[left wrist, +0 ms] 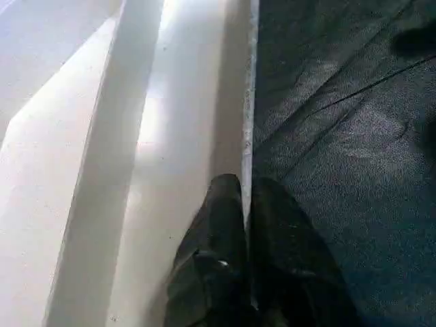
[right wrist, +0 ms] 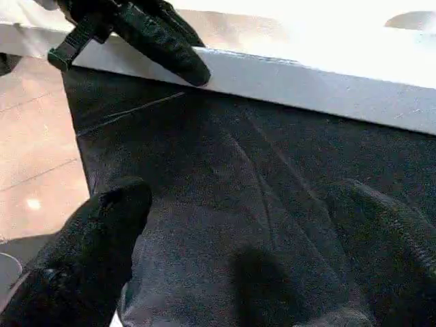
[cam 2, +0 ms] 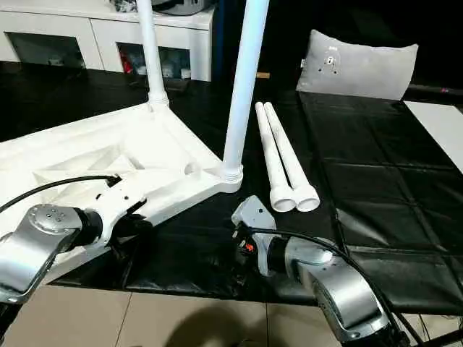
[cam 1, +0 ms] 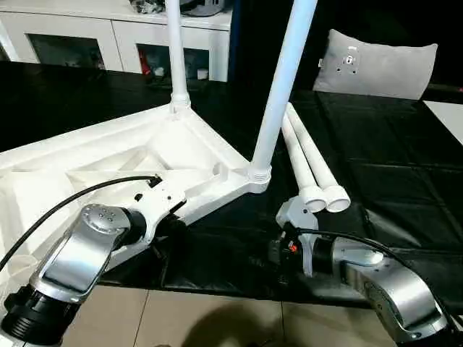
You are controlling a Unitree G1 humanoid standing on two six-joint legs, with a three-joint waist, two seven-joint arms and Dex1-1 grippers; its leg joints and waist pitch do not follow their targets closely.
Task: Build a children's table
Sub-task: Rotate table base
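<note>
Left end effector: clamped on top rim. Right end effector: fingers apart, empty; two loose legs just beyond.

White ribbed table top and legs, black sheet, grey pillow, black-fingered left gripper.

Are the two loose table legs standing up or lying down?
Lying down. The two loose legs lie side by side on the black sheet, open ends toward the robot, while two other legs stand upright in the tabletop's corner sockets.

The white top lies underside up, 2 legs socketed upright, 2 legs lying beside it.
</note>
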